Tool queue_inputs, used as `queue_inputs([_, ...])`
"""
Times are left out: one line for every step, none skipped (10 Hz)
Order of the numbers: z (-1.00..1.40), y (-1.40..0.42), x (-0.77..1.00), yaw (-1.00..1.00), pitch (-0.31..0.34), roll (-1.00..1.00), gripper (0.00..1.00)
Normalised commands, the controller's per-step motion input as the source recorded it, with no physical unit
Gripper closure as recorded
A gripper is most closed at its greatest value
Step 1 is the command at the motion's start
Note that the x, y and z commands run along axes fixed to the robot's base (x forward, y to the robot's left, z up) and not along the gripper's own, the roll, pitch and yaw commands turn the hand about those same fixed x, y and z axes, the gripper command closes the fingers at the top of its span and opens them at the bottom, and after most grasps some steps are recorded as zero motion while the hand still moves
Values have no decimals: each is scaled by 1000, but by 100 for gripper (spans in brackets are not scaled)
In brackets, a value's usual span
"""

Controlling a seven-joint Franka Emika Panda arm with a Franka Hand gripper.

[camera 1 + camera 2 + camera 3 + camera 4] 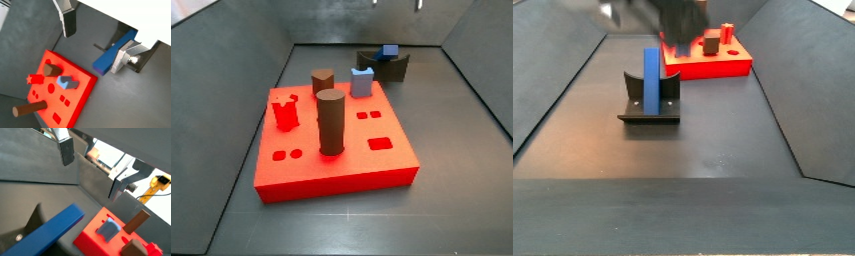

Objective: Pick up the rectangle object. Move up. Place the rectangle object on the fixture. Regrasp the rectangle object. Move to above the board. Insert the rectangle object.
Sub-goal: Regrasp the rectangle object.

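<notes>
The board [331,150] is the biggest thing here, a bright-red slab flat on the dark floor, seen in both side views and both wrist views [63,92]. Out of its top stand a tall brown cylinder [331,122], a shorter brown peg [322,81], a small red peg [286,112] and a light-blue peg [362,82]; several square and round holes near them are open.

Well apart from the board stands the fixture [649,100], a dark bracket on its base plate. The bar [651,80] leans at a slant in it, resting against the bracket; in a side view only its blue top [388,49] shows above the fixture [385,64].

My gripper [100,37] hangs over the floor with its jaws spread wide and nothing between them. One finger [67,22] shows as a dark pad and its mate [120,60] as a silver plate, and the bar [113,52] lies just beside the latter, not clamped. In a side view my gripper [663,20] is a blur above the fixture.
</notes>
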Motion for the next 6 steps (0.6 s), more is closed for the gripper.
queue_inputs([761, -944, -72, -4, 25, 1000, 0])
queue_inputs([523, -756, -53, -4, 24, 1000, 0])
queue_inputs([273, -553, -31, -4, 23, 1000, 0])
queue_inputs([63, -280, -1, -3, 21, 1000, 0])
queue_inputs([58, -78, -2, -3, 21, 1000, 0])
queue_inputs([52, -31, -10, -3, 20, 1000, 0])
